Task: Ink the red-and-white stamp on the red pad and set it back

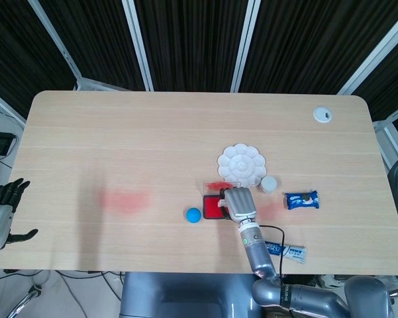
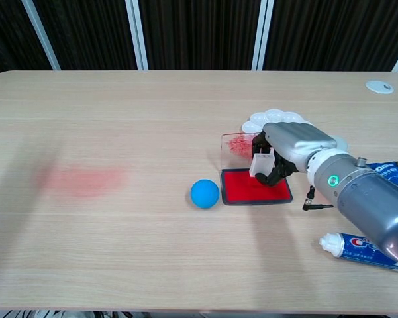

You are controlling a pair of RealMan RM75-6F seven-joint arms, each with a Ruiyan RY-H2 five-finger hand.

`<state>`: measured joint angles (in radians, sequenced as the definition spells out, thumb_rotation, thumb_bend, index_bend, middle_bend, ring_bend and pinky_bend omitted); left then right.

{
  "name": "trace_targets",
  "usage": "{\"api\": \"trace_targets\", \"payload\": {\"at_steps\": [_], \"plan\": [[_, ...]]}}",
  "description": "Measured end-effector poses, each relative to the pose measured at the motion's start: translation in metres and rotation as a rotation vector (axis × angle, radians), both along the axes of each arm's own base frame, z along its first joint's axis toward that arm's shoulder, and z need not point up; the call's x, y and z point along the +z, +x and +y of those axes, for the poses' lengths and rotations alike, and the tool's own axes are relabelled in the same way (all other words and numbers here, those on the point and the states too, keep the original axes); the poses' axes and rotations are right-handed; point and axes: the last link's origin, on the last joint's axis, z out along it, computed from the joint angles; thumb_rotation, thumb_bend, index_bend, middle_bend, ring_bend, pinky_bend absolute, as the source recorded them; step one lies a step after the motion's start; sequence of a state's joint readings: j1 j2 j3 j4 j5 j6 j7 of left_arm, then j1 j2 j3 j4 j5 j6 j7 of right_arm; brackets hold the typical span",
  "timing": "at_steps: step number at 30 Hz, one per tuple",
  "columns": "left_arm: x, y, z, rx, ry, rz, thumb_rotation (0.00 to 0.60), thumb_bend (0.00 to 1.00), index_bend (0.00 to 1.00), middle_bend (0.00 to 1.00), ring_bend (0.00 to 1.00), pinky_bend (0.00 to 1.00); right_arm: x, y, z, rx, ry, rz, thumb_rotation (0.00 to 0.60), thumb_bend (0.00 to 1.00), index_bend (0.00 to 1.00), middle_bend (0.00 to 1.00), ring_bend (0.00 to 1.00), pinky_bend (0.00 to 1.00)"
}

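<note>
Right hand (image 2: 288, 149) is pinching the stamp (image 2: 261, 163) over the red pad (image 2: 255, 187) near the desk's middle; inking is happening, setting back is remaining.

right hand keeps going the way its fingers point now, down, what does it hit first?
Most likely the red pad: the right hand holds the stamp directly over it. Whether the stamp touches already is unclear.

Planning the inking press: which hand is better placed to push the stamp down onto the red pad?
The right hand: it already holds the stamp directly over the red pad. The left hand hangs off the table's far edge.
</note>
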<state>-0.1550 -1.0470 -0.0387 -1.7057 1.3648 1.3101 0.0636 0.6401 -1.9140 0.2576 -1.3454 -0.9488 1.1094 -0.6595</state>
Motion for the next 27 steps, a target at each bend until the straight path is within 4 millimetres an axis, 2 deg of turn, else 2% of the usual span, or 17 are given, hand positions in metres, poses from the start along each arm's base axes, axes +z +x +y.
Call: {"api": "trace_targets", "payload": {"at_steps": [19, 27], "plan": [[-0.001, 0.0, 0.001, 0.008, -0.007, -0.005, 0.6, 0.03, 0.0, 0.0, 0.0, 0.0, -0.018, -0.015, 0.005, -0.05, 0.028, 0.01, 0.6, 0.68, 0.77, 0.64, 0.51, 0.52], [-0.001, 0.0, 0.001, 0.01, -0.008, -0.005, 0.6, 0.03, 0.0, 0.0, 0.0, 0.0, -0.016, -0.009, 0.004, -0.034, 0.018, -0.008, 0.6, 0.69, 0.77, 0.64, 0.51, 0.52]]}}
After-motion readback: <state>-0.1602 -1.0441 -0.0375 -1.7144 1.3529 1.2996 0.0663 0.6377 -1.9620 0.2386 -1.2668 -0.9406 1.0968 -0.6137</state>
